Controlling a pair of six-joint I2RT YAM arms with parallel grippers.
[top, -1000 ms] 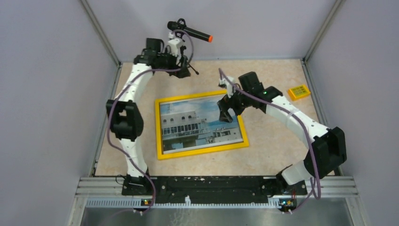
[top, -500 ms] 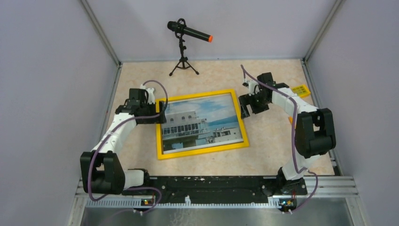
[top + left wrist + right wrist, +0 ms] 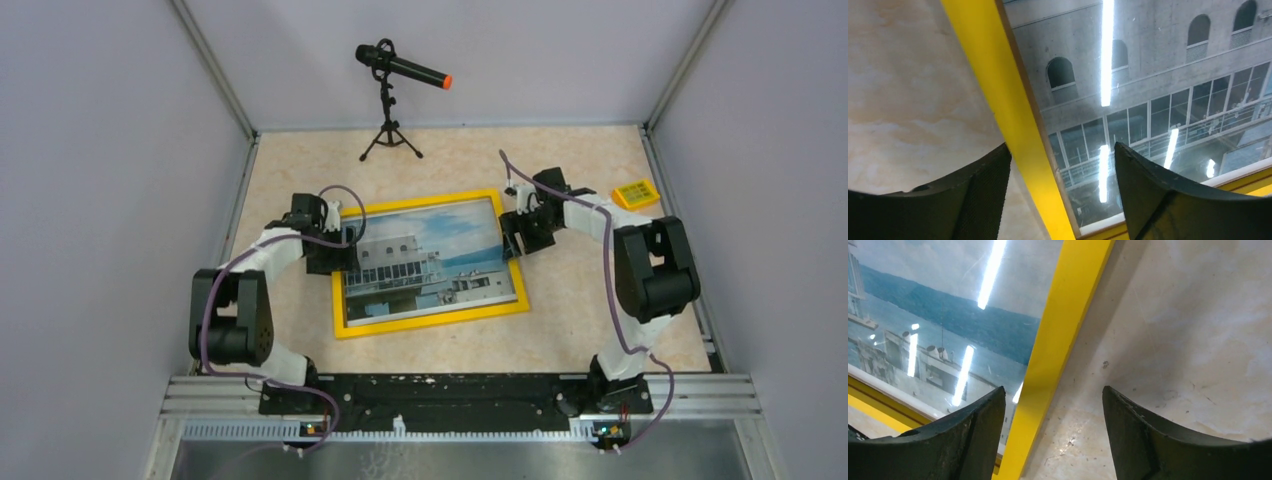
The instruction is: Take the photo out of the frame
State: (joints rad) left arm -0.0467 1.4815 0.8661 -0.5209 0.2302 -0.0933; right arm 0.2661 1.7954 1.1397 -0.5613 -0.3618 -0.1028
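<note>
Wrist views only: the left gripper [image 3: 1062,150] has its fingers apart, straddling the left border of the large rectangular bright yellow picture frame [image 3: 1018,130]. The right gripper [image 3: 1053,390] has its fingers apart astride the right border. Strip-light reflections streak the glass.
Top view only: the frame lies flat, face up, mid-table, with the large building-and-water photo [image 3: 430,262] inside it.
Surface: beige marbled tabletop [image 3: 580,320], with grey walls on three sides.
Count: two arms, one frame, one photo, one black orange-tipped microphone on a tripod [image 3: 400,70], one small yellow block [image 3: 636,194].

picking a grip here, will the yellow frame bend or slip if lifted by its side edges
Probably stiff: the frame has a broad, straight border. Its front shows sharp glare, so it is likely glazed, slippery and breakable.
</note>
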